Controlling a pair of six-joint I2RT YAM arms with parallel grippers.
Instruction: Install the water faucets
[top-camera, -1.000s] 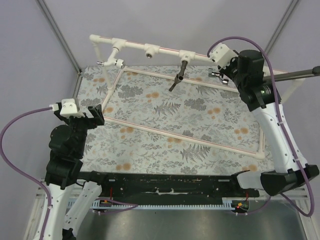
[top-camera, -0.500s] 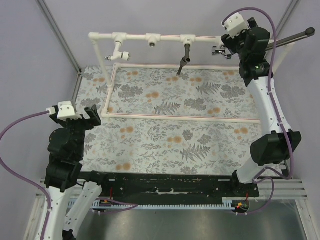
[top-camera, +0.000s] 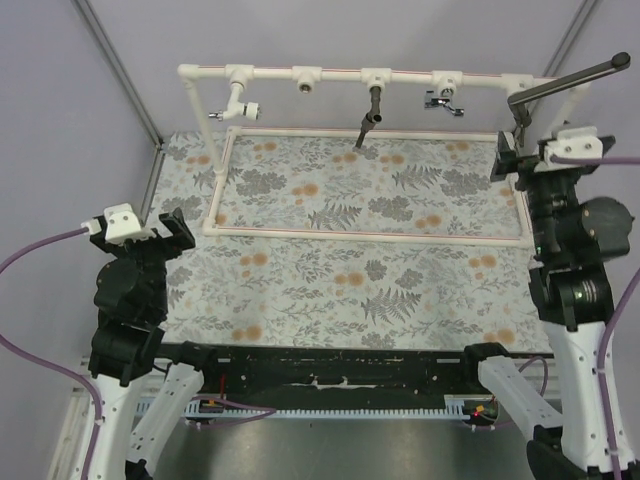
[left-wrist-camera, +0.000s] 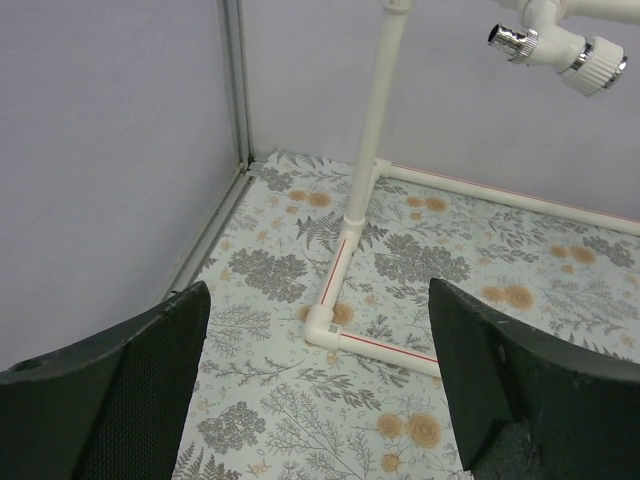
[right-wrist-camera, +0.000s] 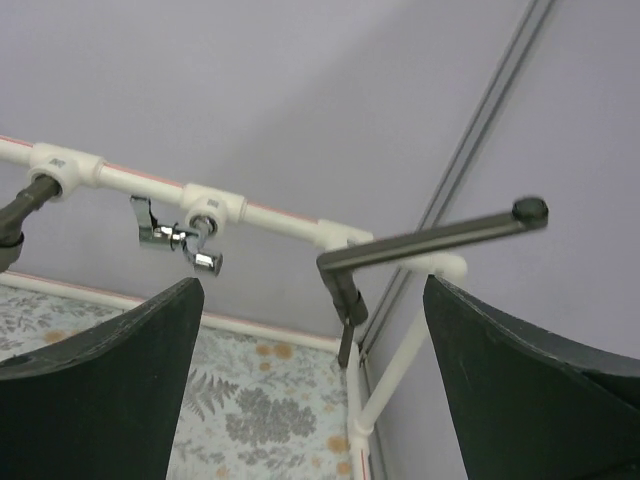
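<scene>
Your left fingers (left-wrist-camera: 130, 390) and right fingers (right-wrist-camera: 110, 380) both gape wide; white faucet (top-camera: 240, 107) and chrome faucet (top-camera: 443, 102) hang from the top pipe (top-camera: 330, 73).

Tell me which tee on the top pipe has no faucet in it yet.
The second tee from the left: its port is bare, between the white faucet and the dark faucet.

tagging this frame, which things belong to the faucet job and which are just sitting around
Job: white faucet, chrome faucet, dark faucet, long dark bent rod, pipe frame.
Just there: floral mat.
</scene>
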